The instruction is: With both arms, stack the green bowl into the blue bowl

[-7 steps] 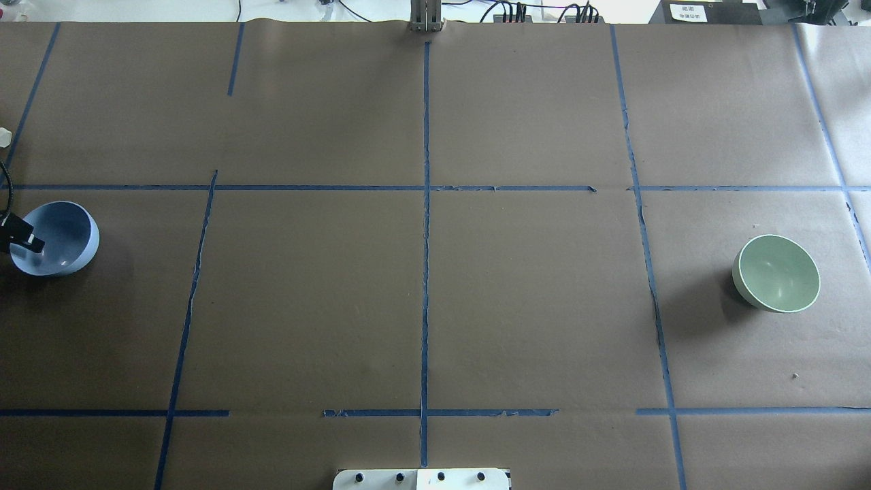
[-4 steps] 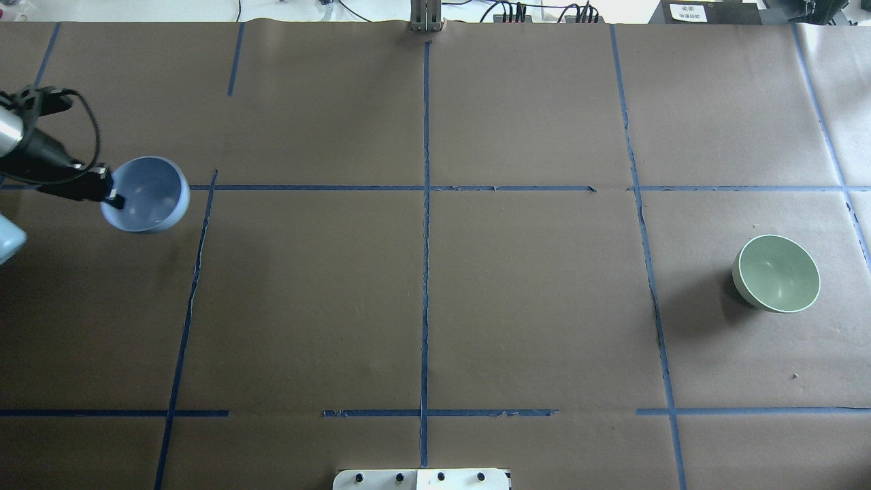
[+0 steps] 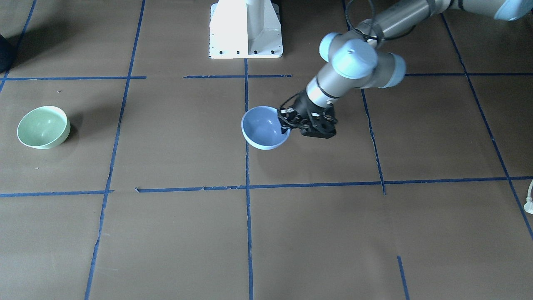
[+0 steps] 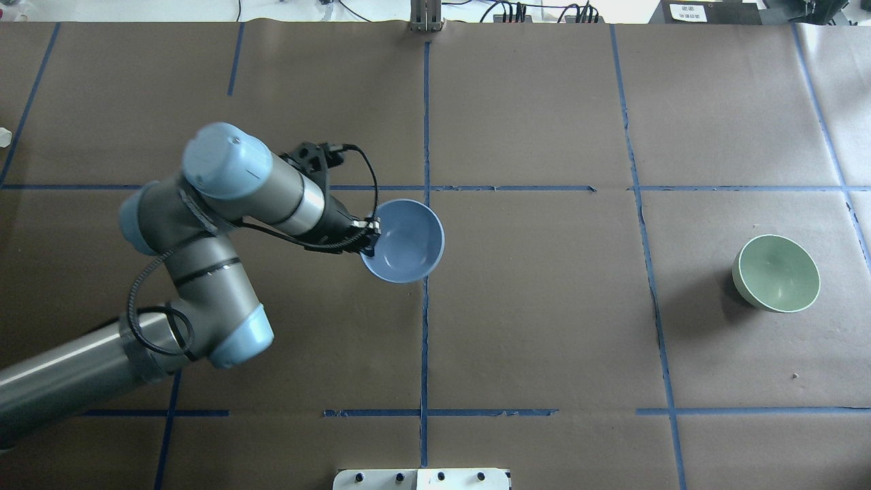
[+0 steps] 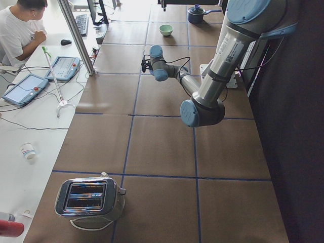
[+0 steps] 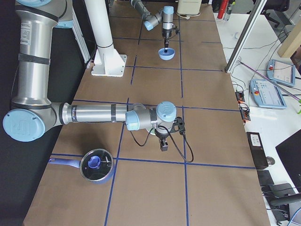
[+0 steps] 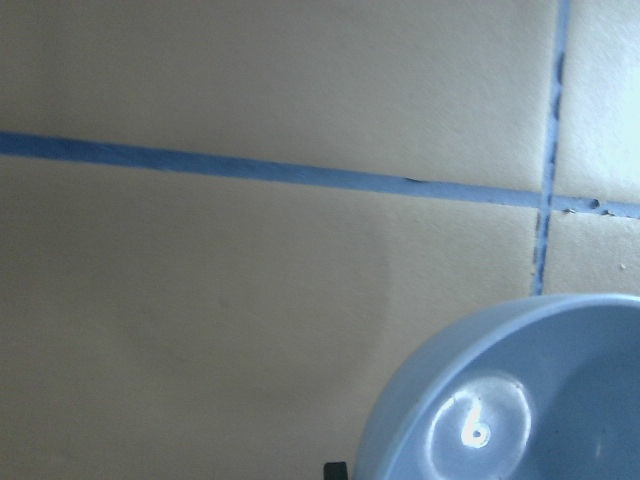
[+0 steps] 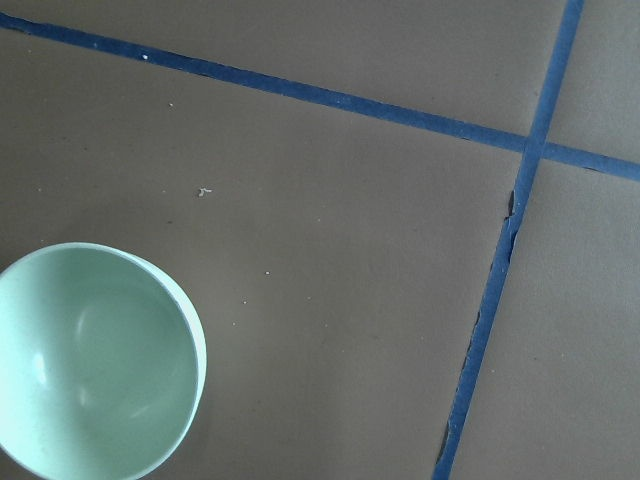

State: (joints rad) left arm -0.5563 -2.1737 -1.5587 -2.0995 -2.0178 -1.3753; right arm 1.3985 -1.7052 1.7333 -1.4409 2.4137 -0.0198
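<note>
My left gripper (image 4: pixel 369 238) is shut on the near rim of the blue bowl (image 4: pixel 405 241) and holds it, open side up, over the table's centre tape line. The gripper (image 3: pixel 287 122) and the bowl (image 3: pixel 263 128) also show in the front view, and the bowl fills the lower right of the left wrist view (image 7: pixel 530 400). The green bowl (image 4: pixel 777 273) stands alone at the right of the table and shows in the right wrist view (image 8: pixel 95 360). My right gripper (image 6: pixel 163 146) shows only in the exterior right view; I cannot tell whether it is open or shut.
Brown paper with blue tape lines (image 4: pixel 425 327) covers the table. The white pedestal base (image 3: pixel 245 29) stands at the robot's side. A toaster (image 5: pixel 88 200) and a lidded pot (image 6: pixel 96 165) sit at the table's two ends. An operator (image 5: pixel 20 28) sits beside the table.
My left arm has swung in from the far left edge, carrying the blue bowl rightwards to the centre line. The green bowl has not moved.
</note>
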